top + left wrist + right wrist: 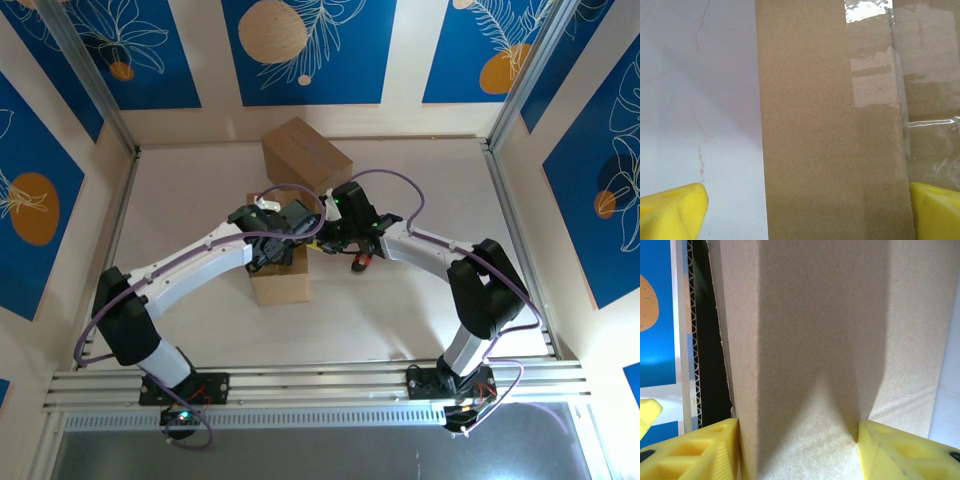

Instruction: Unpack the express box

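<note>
- Left gripper (285,240): released, fingers straddling an edge of express box (282,285), in front of second box (300,150).
- Express box: taped shut; likely light, stiff, tape slick; grip across bare side walls.
- Right gripper (799,427): clenched on express box.

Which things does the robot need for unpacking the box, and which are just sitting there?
For the job:
near box, the one both claws are at
left claw
right claw

Just sitting there:
far box, by the back wall with nothing touching it
blue wall pictures
</note>
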Motion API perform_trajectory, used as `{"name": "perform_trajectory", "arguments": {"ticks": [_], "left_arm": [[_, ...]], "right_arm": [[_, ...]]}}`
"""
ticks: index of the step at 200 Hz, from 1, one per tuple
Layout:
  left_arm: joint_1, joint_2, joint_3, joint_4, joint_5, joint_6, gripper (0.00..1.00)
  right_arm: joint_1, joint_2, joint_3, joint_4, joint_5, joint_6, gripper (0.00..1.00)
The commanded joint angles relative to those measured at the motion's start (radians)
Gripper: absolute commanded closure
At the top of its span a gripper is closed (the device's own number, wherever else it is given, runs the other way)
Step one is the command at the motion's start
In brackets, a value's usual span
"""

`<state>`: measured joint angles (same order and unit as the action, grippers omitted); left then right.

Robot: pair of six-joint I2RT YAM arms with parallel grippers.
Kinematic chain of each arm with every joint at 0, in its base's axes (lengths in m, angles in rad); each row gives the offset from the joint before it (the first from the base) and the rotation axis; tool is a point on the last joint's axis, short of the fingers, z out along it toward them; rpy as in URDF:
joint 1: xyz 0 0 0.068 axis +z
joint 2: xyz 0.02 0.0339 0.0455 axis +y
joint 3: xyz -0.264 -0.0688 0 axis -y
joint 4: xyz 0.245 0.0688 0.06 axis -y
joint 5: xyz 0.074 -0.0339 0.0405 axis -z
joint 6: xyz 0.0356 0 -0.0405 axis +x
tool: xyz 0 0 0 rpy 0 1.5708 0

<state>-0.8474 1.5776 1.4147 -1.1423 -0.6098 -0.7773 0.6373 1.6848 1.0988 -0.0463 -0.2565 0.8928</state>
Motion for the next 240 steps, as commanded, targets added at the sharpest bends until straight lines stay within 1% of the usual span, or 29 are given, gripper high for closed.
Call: {"name": "perform_trajectory", "arguments": {"ticks": [1,21,36,83,114,143,170,201,207,240], "left_arm": [[0.002,0.019,-0.026,-0.001,0.022,0.009,0.0],[0.004,0.031,-0.014,-0.028,-0.004,0.006,0.0],[0.005,0.048,-0.008,-0.066,-0.031,-0.002,0.03],[0.005,0.082,-0.007,-0.121,-0.088,-0.014,0.27],[0.004,0.107,0.018,-0.151,-0.116,-0.01,0.37],[0.004,0.124,0.05,-0.18,-0.155,-0.002,0.52],[0.004,0.145,0.08,-0.213,-0.191,0.003,0.7],[0.004,0.16,0.102,-0.244,-0.23,0.008,0.93],[0.004,0.162,0.106,-0.251,-0.239,0.008,1.0],[0.005,0.154,0.134,-0.283,-0.278,0.01,1.0]], "right_arm": [[-0.007,0.019,-0.046,-0.109,0.02,-0.013,0.41],[-0.007,0.019,-0.049,-0.104,0.015,-0.012,0.41],[-0.007,0.019,-0.051,-0.102,0.014,-0.012,0.41],[-0.009,0.022,-0.051,-0.099,0.008,-0.012,0.41],[-0.01,0.029,-0.05,-0.098,0.005,-0.012,0.41],[-0.012,0.036,-0.051,-0.098,0.003,-0.012,0.41],[-0.013,0.045,-0.05,-0.097,0.0,-0.011,0.41],[-0.013,0.066,-0.045,-0.096,-0.003,-0.007,0.41],[-0.013,0.071,-0.045,-0.095,-0.003,-0.005,0.41],[-0.012,0.099,-0.047,-0.096,0.003,0.0,0.4]]}}
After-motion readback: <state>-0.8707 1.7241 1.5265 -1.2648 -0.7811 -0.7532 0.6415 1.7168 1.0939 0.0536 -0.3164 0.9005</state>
